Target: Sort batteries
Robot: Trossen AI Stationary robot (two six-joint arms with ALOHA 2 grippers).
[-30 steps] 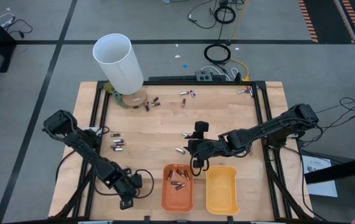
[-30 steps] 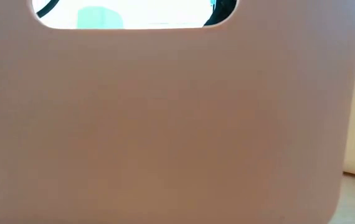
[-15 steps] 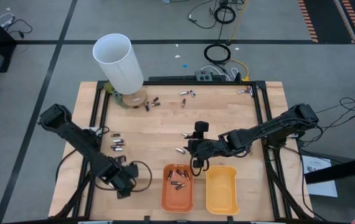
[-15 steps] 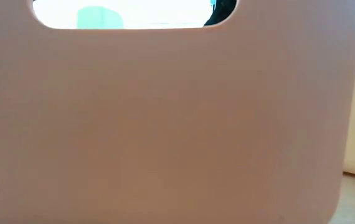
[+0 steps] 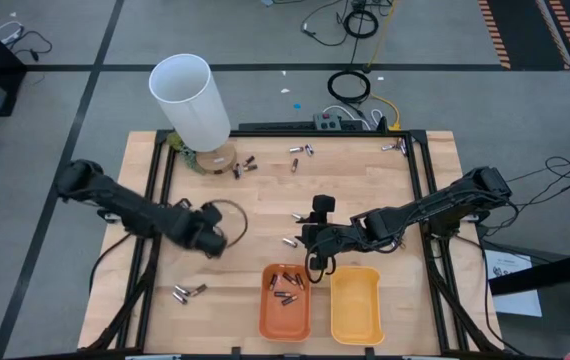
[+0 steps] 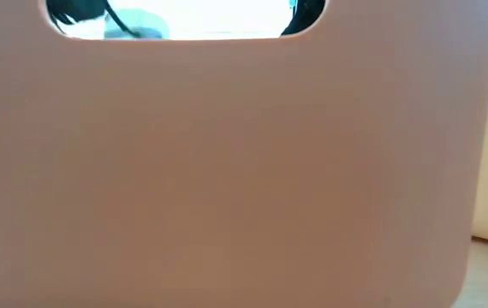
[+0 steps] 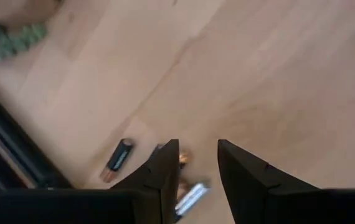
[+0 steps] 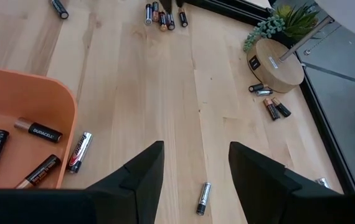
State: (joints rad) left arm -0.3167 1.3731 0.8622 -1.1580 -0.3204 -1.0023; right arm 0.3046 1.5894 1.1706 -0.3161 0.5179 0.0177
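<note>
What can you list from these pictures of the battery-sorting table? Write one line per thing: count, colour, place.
Batteries: many, silvery or dark with coppery ends; scattered over the table, several in the orange tray.
Orange tray: one, orange, near front edge, middle.
Yellow tray: one, yellow, right of the orange tray; no batteries visible inside.
White tube: one, white, tall, far-left corner.
Wooden disc: one, pale wood, at the tube's foot, with a small green plant beside it.
Table: one, light wood, dark frame.
Left gripper: one, dark, over the table's left part, fingers apart, holding nothing.
Right gripper: one, dark, near the orange tray's far end, fingers apart, holding nothing.
</note>
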